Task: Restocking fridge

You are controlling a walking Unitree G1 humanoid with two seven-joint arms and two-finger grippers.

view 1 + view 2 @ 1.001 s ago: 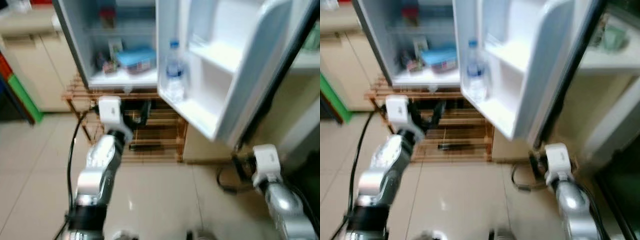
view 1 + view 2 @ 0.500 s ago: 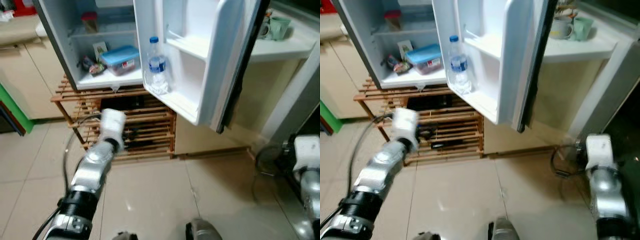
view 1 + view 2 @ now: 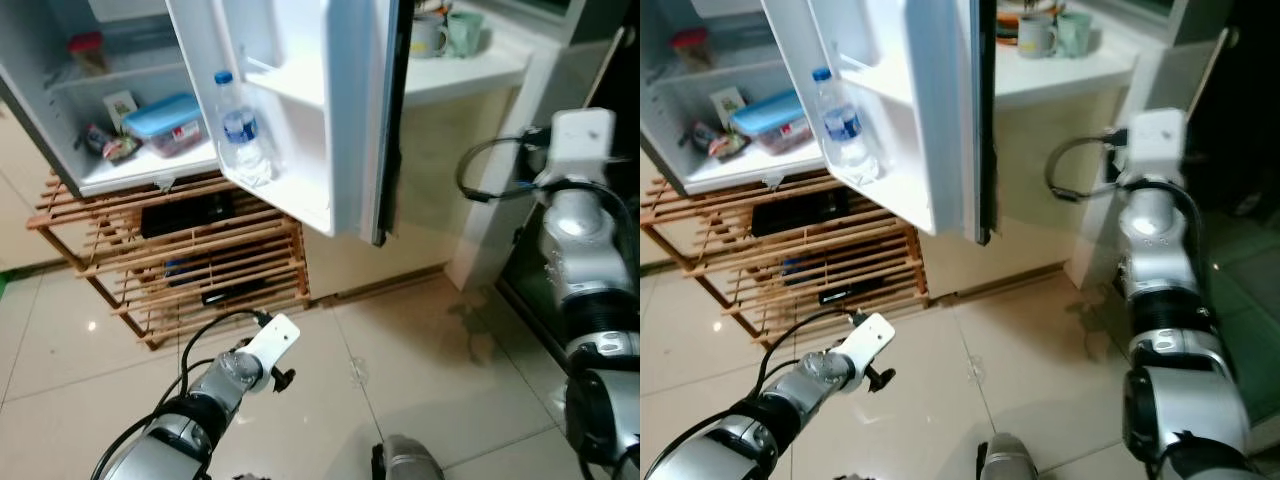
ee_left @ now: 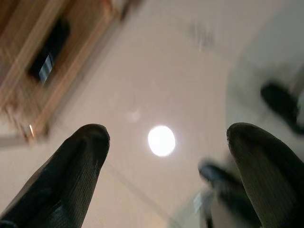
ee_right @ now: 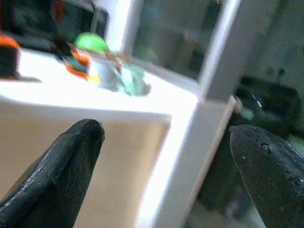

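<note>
The small fridge stands open on a wooden rack. Its shelf holds a blue-lidded box, a red-lidded jar and some packets. A water bottle stands upright in the door shelf. My left arm hangs low over the tiled floor; in the left wrist view, the left gripper is open and empty. My right arm is raised beside the white counter. The right gripper is open, empty, facing the counter's cups.
Two cups stand on the white counter to the right of the fridge door. Black items lie on the rack's slats. A dark opening lies at far right. Bare tiled floor spreads in front.
The camera has swung to the right. My left arm has dropped from the rack down toward the floor. My right arm has risen from low at the right up beside the counter.
</note>
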